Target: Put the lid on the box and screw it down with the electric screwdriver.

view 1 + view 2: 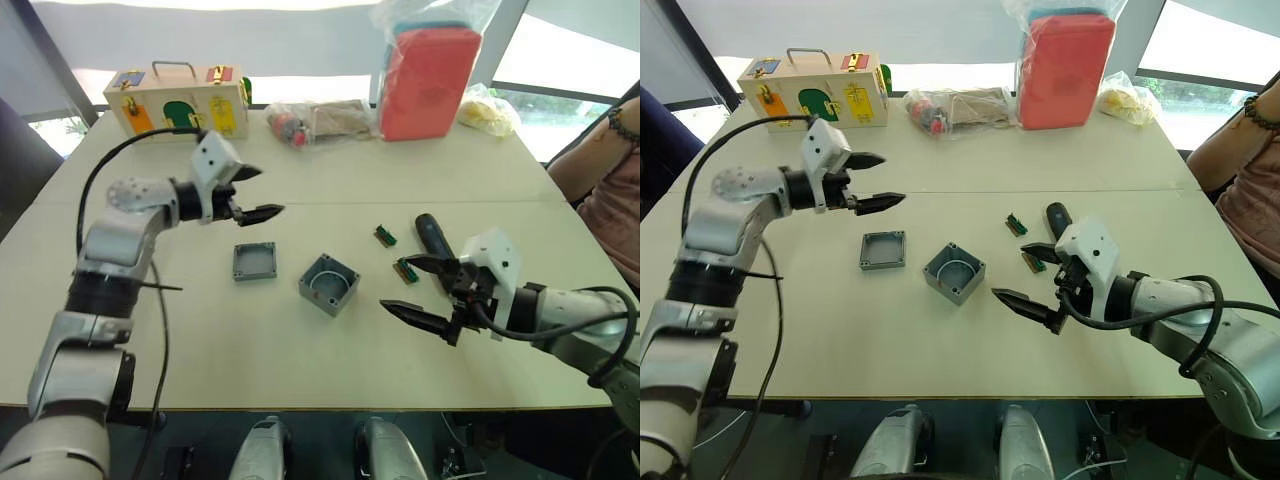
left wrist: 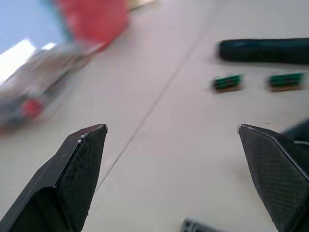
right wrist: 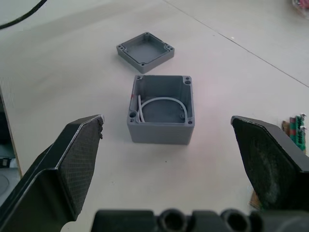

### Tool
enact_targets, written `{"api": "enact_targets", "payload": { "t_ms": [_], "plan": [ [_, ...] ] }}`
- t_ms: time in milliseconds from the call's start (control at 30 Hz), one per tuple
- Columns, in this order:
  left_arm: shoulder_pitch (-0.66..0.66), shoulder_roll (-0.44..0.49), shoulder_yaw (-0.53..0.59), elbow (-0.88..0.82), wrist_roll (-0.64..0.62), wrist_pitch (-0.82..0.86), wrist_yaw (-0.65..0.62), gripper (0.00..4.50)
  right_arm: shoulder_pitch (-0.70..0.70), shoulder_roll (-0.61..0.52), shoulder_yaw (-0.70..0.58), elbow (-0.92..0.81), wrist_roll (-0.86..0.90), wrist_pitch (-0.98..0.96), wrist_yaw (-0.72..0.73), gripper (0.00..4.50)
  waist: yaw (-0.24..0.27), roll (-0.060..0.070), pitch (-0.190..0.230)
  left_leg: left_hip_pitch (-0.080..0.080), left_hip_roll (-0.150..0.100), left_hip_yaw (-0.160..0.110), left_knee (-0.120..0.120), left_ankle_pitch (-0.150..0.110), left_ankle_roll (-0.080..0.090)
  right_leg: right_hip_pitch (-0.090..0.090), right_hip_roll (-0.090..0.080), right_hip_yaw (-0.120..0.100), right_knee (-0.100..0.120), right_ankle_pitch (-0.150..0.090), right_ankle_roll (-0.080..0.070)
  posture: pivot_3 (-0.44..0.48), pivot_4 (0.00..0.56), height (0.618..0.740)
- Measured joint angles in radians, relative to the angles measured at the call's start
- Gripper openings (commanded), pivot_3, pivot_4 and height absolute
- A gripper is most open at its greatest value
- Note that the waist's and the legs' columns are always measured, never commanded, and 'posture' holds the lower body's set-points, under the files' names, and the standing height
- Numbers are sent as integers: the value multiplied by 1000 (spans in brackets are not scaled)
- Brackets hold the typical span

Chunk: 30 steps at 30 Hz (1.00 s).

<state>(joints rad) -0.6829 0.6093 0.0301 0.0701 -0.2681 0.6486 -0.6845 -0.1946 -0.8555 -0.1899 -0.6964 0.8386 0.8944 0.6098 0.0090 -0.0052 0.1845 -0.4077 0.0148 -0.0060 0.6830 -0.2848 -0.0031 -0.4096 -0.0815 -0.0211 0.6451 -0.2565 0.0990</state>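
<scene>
Nothing done yet: both tools spread wide, gripping nothing. Lid (image 1: 254, 261) lying hollow-up just below left tool (image 1: 252, 193); box (image 1: 329, 284) uncovered straight ahead of right tool (image 1: 420, 290); electric screwdriver (image 1: 433, 234) untouched just beyond it on desk (image 1: 250, 350). Lidding and screwing all remaining.

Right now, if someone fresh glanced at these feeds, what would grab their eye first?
Probably the big red case in clear plastic at the table's far edge, then the wooden box with coloured doors at the far left. Mid-table, the open grey box sits with its lid lying apart to its left. The right gripper hangs by the box, jaws open; the left gripper hovers beyond the lid, jaws open.
</scene>
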Motion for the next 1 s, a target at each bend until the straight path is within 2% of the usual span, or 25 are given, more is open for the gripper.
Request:
{"api": "enact_targets", "payload": {
  "t_ms": [133,233,367,633,667,700,800,833,933,967,1000],
  "plan": [
    [128,-79,59,-156,21,240,221,4442,-33,0,20,34,-12,-12,24,4500,6,-4,2,0,-1,0,1,0,0,0,-1,0,1,0,0,0,150,730],
    [189,-231,126,-199,41,342,401,4442,-53,0,32,53,-17,-17,47,4500,6,-5,2,0,-2,0,1,0,-1,0,-2,0,1,0,0,0,150,730],
    [227,-313,135,-195,41,372,480,4442,-60,-1,42,59,-21,-17,61,4500,4,-5,2,0,-2,0,1,0,-1,0,-1,0,1,0,0,0,150,730],
    [249,-368,158,-258,40,435,559,4442,-62,-6,40,61,-17,-6,63,4500,4,-5,1,1,-2,1,1,0,-1,1,-1,1,1,0,0,0,150,730],
    [250,-371,162,-261,40,437,563,3937,-62,-7,38,61,-14,-6,62,4500,4,-4,1,1,-2,1,1,0,-1,1,-1,1,1,0,0,0,150,730],
    [250,-376,170,-263,40,443,569,3685,-62,-9,35,60,-12,-5,61,4500,3,-4,1,1,-2,1,1,0,-1,1,-1,1,1,0,0,0,150,730],
    [246,-386,202,-269,35,469,579,2472,-59,-17,16,53,-3,6,55,4500,4,-4,0,1,-2,1,0,0,0,1,-1,1,1,0,0,0,150,730],
    [241,-389,214,-268,30,479,580,2229,-56,-20,11,52,2,12,55,4500,4,-4,0,1,-2,1,0,0,0,1,-1,1,1,0,0,0,150,730],
    [226,-395,233,-260,15,502,581,910,-52,-21,4,52,12,17,52,4500,6,-4,0,1,-3,1,1,0,0,1,-1,1,1,0,0,0,150,730],
    [216,-397,237,-254,13,508,581,680,-52,-21,2,52,16,19,50,4500,6,-4,0,1,-3,1,1,0,0,1,-1,1,1,0,0,0,150,730],
    [209,-398,238,-248,9,514,582,199,-52,-21,0,51,22,22,47,4500,6,-4,0,1,-3,1,1,0,0,1,-1,1,1,0,0,0,150,730]
  ]
}}
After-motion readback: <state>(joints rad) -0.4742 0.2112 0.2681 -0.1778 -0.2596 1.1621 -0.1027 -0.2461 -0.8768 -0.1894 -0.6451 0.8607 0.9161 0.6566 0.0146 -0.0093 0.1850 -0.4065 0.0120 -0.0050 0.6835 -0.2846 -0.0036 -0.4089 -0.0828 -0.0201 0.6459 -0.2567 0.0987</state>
